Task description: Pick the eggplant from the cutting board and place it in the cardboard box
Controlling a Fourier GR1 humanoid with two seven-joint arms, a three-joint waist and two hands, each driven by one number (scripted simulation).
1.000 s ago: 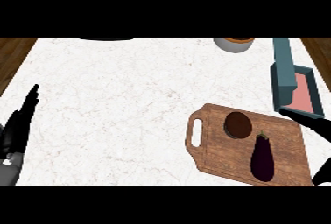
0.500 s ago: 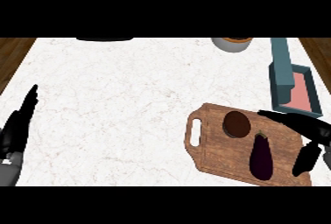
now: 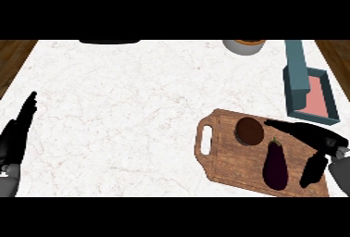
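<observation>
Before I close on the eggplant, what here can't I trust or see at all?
1. Head view: the black right hand covers the wooden cutting board's right edge. Its height above the dark purple eggplant cannot be judged.
2. Head view: the grey round pot and the flat black object are cut off by the upper edge.
3. Head view: the dark brown disc on the board is too plain to identify.
</observation>
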